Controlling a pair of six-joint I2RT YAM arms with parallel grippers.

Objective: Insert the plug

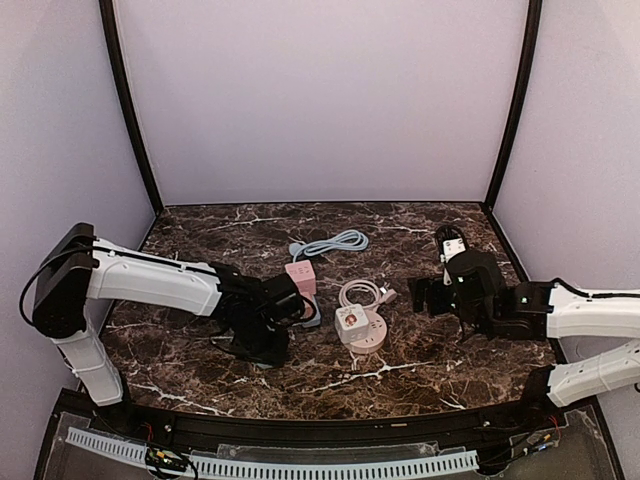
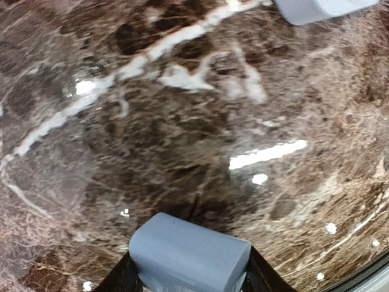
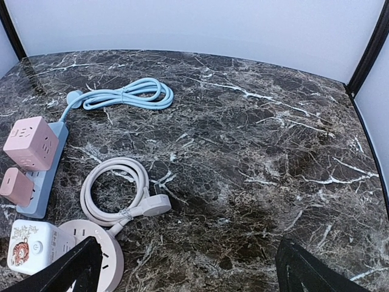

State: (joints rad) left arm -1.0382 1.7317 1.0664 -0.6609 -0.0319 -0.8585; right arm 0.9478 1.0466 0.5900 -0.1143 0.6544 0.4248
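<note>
A blue-grey plug block [image 2: 189, 254] sits between the black fingers of my left gripper [image 2: 189, 277], which is opening around it just above the marble. In the top view the left gripper [image 1: 258, 345] is low over the table, just left of the blue power strip [image 1: 312, 310]; a corner of the power strip [image 2: 322, 7] shows in the left wrist view. My right gripper [image 1: 428, 295] hovers open and empty to the right of the white round socket [image 1: 368, 335]. In the right wrist view the right gripper [image 3: 188, 277] has one finger [image 3: 61, 274] over the socket's edge.
The power strip [image 3: 45, 176] carries a pink cube [image 3: 30, 143] and a pink adapter [image 3: 16, 187]. A blue cable coil [image 3: 124, 95] lies behind it. A white cable coil [image 3: 115, 191] ends in a white plug [image 3: 146, 208]. A white cube [image 3: 30, 246] sits on the socket [image 3: 100, 249].
</note>
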